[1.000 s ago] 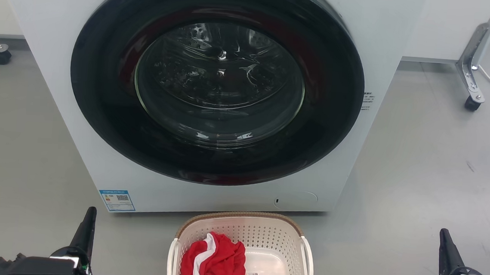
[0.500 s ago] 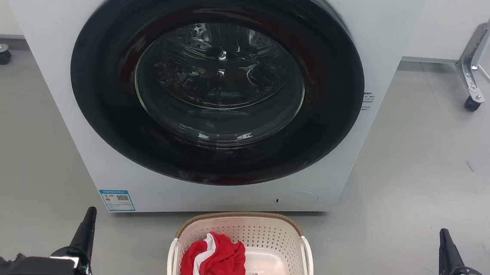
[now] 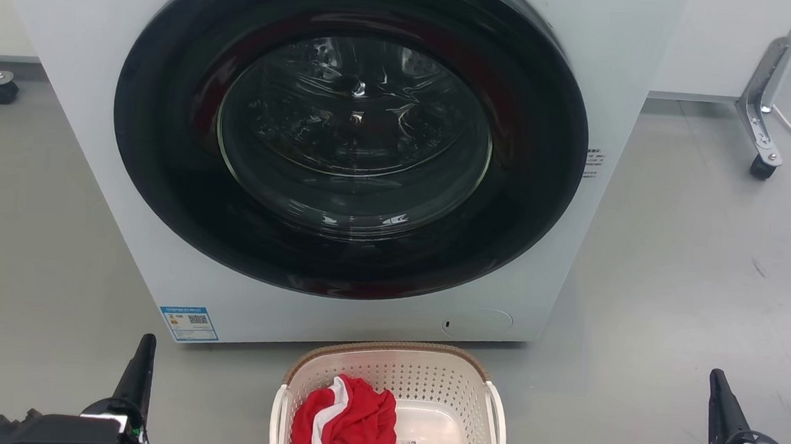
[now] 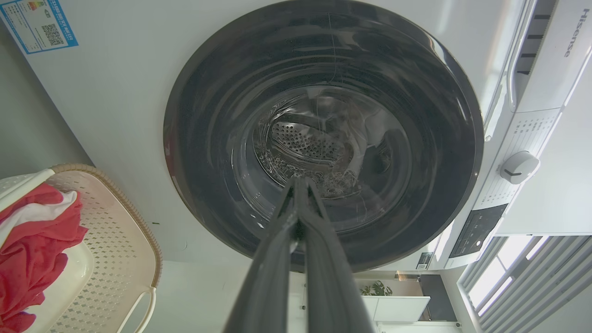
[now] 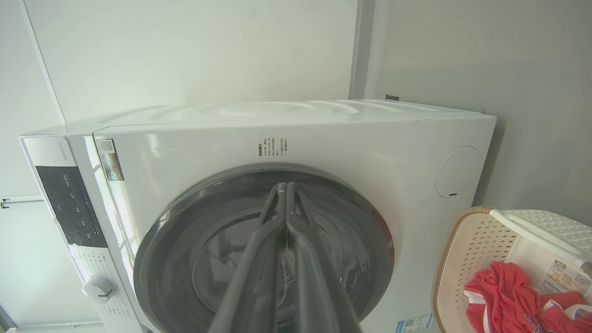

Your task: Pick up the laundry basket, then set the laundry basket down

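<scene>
The laundry basket (image 3: 453,386), cream-white and perforated with a brown woven rim and white side handles, stands on the floor at the bottom centre of the head view, just in front of the washing machine. A red and white garment (image 3: 346,424) lies in its left half. My left gripper (image 3: 142,354) is low at the left, well apart from the basket, fingers together and empty. My right gripper (image 3: 718,391) is low at the right, also shut and empty. The basket (image 4: 115,240) shows at the left edge of the left wrist view, and the basket (image 5: 471,249) at the lower right of the right wrist view.
A white front-loading washing machine (image 3: 84,89) with a dark round door (image 3: 353,135), shut, rises directly behind the basket. Grey floor (image 3: 677,269) spreads on both sides. A wheeled metal frame leg (image 3: 760,129) stands at the far right, and a caster (image 3: 1,90) at the far left.
</scene>
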{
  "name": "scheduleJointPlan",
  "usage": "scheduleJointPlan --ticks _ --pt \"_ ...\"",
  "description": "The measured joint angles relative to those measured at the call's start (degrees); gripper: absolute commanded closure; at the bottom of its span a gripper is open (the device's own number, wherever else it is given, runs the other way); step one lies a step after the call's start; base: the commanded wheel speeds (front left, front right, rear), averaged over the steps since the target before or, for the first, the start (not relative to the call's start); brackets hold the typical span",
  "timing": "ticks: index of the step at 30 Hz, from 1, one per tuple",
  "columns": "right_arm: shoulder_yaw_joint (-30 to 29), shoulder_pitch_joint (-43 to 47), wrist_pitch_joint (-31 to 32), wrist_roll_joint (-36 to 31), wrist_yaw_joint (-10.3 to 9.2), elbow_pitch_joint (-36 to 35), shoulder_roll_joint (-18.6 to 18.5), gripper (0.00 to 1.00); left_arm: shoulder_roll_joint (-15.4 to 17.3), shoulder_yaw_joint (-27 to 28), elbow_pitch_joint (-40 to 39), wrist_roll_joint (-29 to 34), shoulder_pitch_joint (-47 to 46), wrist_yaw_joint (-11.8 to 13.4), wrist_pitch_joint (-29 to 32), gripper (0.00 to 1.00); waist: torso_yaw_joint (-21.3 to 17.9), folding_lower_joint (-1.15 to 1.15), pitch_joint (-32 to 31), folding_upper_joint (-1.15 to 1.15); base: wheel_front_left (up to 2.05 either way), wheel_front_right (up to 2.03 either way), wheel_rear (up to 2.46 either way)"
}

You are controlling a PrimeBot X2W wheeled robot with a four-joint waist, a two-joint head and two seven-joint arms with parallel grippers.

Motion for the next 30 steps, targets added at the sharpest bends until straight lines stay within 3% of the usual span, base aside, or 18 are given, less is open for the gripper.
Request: scheduleJointPlan --ticks 30 --pt "0.0 0.0 0.0 0.0 0.01 0.0 0.0 1.0 0.0 0.0 0.0 0.0 0.0 0.0 0.0 1.0 0.0 0.0 0.0 0.0 0.0 0.0 0.0"
